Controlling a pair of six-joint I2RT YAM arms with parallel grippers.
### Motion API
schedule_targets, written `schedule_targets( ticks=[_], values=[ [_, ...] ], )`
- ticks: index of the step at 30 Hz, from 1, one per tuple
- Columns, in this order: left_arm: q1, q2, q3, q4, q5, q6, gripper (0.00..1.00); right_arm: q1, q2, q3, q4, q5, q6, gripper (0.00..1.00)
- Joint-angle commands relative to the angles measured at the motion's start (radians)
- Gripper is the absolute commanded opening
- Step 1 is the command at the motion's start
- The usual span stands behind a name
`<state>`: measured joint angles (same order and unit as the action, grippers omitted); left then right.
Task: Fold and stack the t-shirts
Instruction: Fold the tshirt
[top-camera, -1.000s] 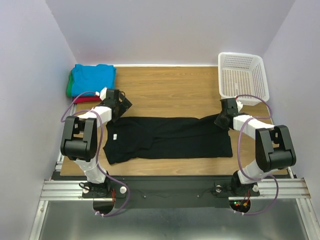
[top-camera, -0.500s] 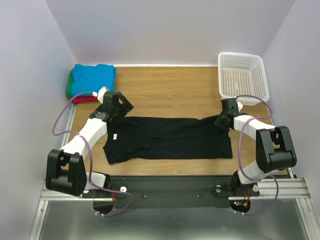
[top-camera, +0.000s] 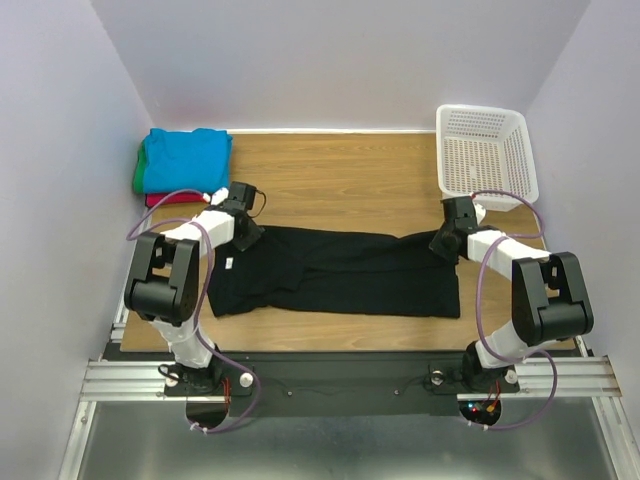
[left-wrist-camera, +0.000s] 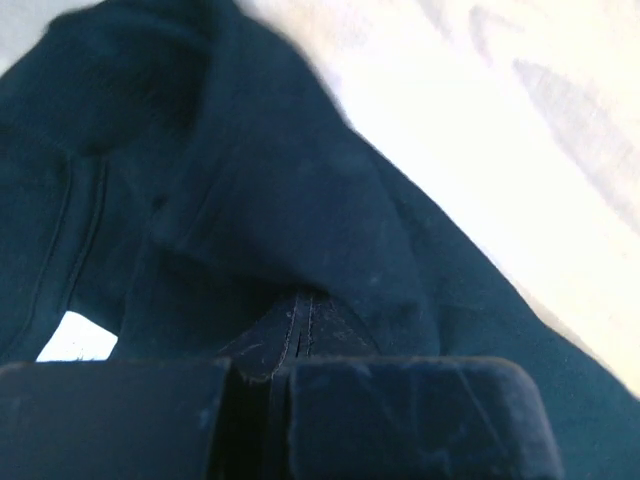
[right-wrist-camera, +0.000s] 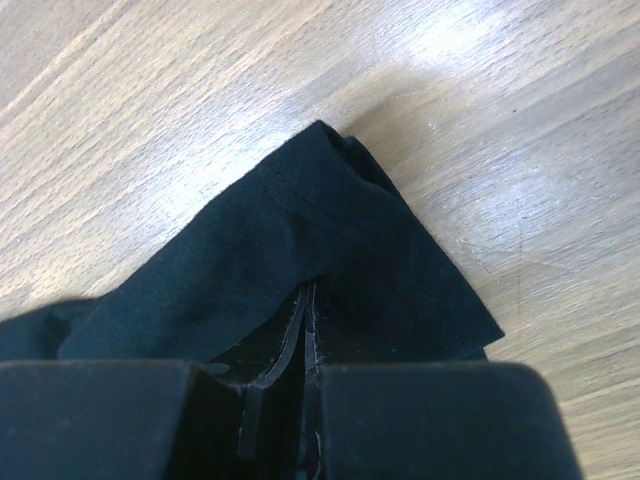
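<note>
Four t-shirts lie on the wooden desk (top-camera: 340, 170). One is the black t-shirt (top-camera: 340, 275), stretched out flat between the two tools with its small white neck label (top-camera: 229, 265) just on the near side of the left tool (top-camera: 241, 230). The other three are folded in one stack beyond and to the outer side of that tool: the turquoise-blue t-shirt (top-camera: 185, 155) on top, with an edge of the green t-shirt (top-camera: 138, 178) and of the red t-shirt (top-camera: 165, 200) showing beneath it. In the left wrist view the left tool (left-wrist-camera: 305, 325) has its two fingers pressed together, pinching a raised fold of black cloth at the shirt's far collar-end corner. The right tool (top-camera: 441, 242) is likewise pressed together on the opposite far corner, and its wrist view shows the right tool (right-wrist-camera: 305, 320) nipping that pointed corner, which lifts slightly off the wood. One white lattice basket (top-camera: 485, 150) stands beyond the right tool, against the far right corner, apart from the shirt.
</note>
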<state>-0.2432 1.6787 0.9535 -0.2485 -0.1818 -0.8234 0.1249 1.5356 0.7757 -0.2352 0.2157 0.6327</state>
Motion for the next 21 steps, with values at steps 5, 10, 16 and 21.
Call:
schedule_targets(
  ticks=[5, 10, 16, 21],
  values=[
    [0.059, 0.203, 0.178, -0.103, -0.068, 0.023, 0.0, -0.022, -0.035, -0.11, -0.087, 0.013, 0.038, 0.07],
    [0.003, 0.436, 0.577, -0.182, -0.06, 0.05, 0.0, -0.022, -0.17, -0.223, -0.104, -0.101, 0.076, 0.07],
    [-0.113, 0.902, 1.428, -0.496, -0.013, 0.087, 0.0, -0.015, -0.317, -0.354, -0.141, -0.211, 0.114, 0.08],
    [-0.111, 0.937, 1.393, -0.171, 0.152, 0.015, 0.0, 0.131, -0.457, -0.427, -0.173, -0.335, 0.24, 0.06]
  ],
)
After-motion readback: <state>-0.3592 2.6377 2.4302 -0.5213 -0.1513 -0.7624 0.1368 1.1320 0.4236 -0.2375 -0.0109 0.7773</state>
